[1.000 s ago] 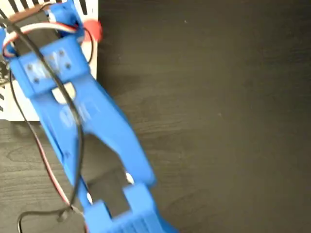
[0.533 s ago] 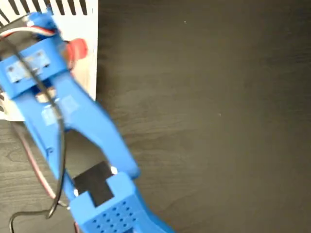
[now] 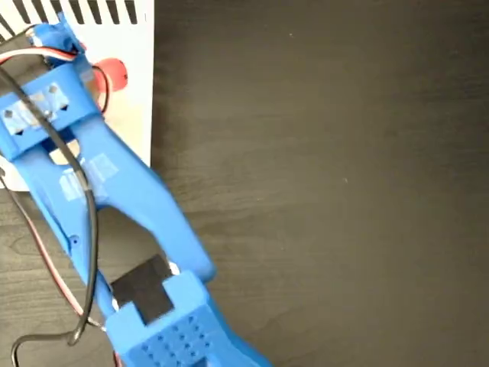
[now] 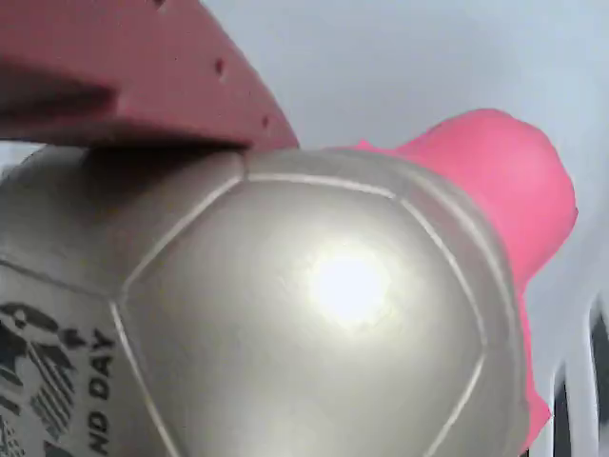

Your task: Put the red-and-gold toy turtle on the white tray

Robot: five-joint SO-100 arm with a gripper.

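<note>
In the fixed view my blue arm reaches from the bottom edge up to the white tray [image 3: 136, 115] at the top left. The gripper [image 3: 80, 65] is mostly hidden under the wrist. Only the coral-red head of the red-and-gold toy turtle [image 3: 112, 73] sticks out on its right, over the tray. The wrist view is filled by the turtle's shiny gold shell [image 4: 314, 314] with its black print at the lower left. One reddish finger [image 4: 143, 76] presses on the shell's top, so the gripper is shut on the turtle. The white tray [image 4: 400, 67] lies behind; I cannot tell whether the turtle touches it.
Dark wood-grain table [image 3: 328, 183] spreads to the right of the tray. Black and red cables [image 3: 84, 229] run along the arm and loop down at the bottom left. Black stripes mark the tray's top edge [image 3: 99, 11].
The arm has swung left, and the turtle's red head has gone from the tray's right edge to a spot over the tray, a little lower in the picture.
</note>
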